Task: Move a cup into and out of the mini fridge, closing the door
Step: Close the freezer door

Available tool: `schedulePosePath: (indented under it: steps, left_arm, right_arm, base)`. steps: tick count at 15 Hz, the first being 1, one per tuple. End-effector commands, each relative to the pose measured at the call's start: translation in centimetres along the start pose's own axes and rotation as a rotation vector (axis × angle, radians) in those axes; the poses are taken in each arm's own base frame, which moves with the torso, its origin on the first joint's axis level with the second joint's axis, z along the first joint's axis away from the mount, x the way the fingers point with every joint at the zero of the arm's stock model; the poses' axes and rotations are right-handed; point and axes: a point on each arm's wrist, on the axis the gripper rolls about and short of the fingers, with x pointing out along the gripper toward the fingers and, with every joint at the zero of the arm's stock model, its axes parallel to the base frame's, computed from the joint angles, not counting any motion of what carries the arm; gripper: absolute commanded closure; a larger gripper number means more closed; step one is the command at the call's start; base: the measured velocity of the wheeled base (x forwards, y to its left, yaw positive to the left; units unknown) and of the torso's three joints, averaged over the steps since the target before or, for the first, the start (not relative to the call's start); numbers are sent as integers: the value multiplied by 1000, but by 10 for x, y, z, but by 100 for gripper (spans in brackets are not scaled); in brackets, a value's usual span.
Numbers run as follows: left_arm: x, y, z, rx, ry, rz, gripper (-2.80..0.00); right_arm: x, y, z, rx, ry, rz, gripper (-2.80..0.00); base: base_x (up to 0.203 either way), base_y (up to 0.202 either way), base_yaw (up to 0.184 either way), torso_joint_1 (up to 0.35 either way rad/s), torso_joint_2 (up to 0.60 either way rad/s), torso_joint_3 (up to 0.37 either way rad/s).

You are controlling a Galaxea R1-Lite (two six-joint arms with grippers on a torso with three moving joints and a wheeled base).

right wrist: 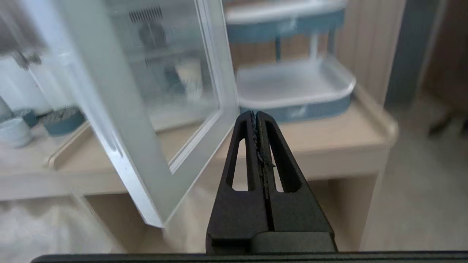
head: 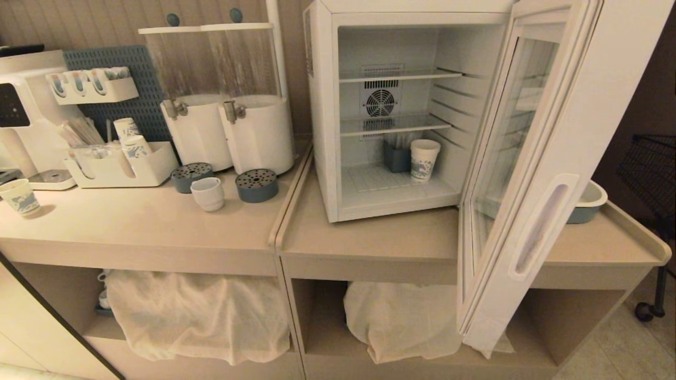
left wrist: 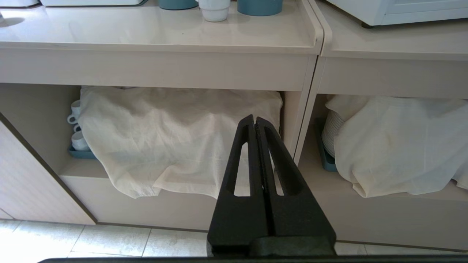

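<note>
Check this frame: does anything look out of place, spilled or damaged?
Nothing spilled or broken. The mini fridge door hangs wide open, and a paper cup sits inside it.

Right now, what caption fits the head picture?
Mini fridge door open, paper cup inside, white cup on counter.
</note>
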Motion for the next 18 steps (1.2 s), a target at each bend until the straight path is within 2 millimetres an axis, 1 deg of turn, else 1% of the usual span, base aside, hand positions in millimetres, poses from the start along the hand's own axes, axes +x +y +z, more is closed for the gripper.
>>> schedulePosePath:
  steps: [1, 2, 3, 5, 6, 8, 9, 10, 12, 13, 14, 15, 16, 17, 18]
  left_arm:
    - [0, 0, 0, -1, 1, 1, 0]
    - [0, 0, 0, -1, 0, 1, 0]
    - [0, 0, 0, -1, 1, 1, 0]
    - [0, 0, 0, -1, 1, 1, 0]
    - [0, 0, 0, -1, 1, 1, 0]
    - [0, 0, 0, -1, 1, 1, 0]
    - [0, 0, 0, -1, 1, 1, 0]
    - [0, 0, 0, -1, 1, 1, 0]
    - [0, 0, 0, -1, 1, 1, 0]
    - [0, 0, 0, -1, 1, 1, 0]
    - [0, 0, 0, -1, 1, 1, 0]
    - [0, 0, 0, -1, 1, 1, 0]
    - [0, 0, 0, -1, 0, 1, 0]
    - [0, 0, 0, -1, 1, 1, 0]
    - [0, 0, 0, -1, 1, 1, 0]
  right_arm:
    - [61, 6, 12, 9, 231, 5, 0]
    - [78, 9, 12, 17, 291, 40, 0]
    - [91, 13, 12, 29, 335, 111, 0]
    - [114, 19, 13, 50, 373, 237, 0]
    - [121, 21, 15, 57, 364, 279, 0]
    - [125, 22, 17, 58, 347, 300, 0]
    - [135, 21, 18, 65, 334, 348, 0]
    - [147, 17, 19, 81, 325, 426, 0]
    - [168, -7, 22, 118, 298, 587, 0]
    - [179, -21, 21, 138, 287, 749, 0]
    - [193, -37, 18, 153, 281, 874, 0]
    - [207, -53, 12, 157, 274, 947, 0]
    - [219, -67, 8, 136, 255, 961, 0]
    - [230, -76, 3, 134, 252, 967, 0]
    - [243, -78, -1, 137, 257, 1001, 0]
  base:
    - [0, 0, 0, 0, 0, 0]
    - [0, 0, 0, 0, 0, 0]
    - [0, 0, 0, 0, 0, 0]
    - [0, 0, 0, 0, 0, 0]
    - [0, 0, 0, 0, 0, 0]
    - [0, 0, 0, 0, 0, 0]
    - [0, 0, 0, 0, 0, 0]
    - [0, 0, 0, 0, 0, 0]
    - [0, 0, 0, 0, 0, 0]
    - [0, 0, 0, 0, 0, 0]
    - [0, 0, 0, 0, 0, 0]
    - [0, 0, 0, 0, 0, 0]
    - [0, 0, 0, 0, 0, 0]
    - [0, 0, 0, 0, 0, 0]
    - [0, 0, 0, 0, 0, 0]
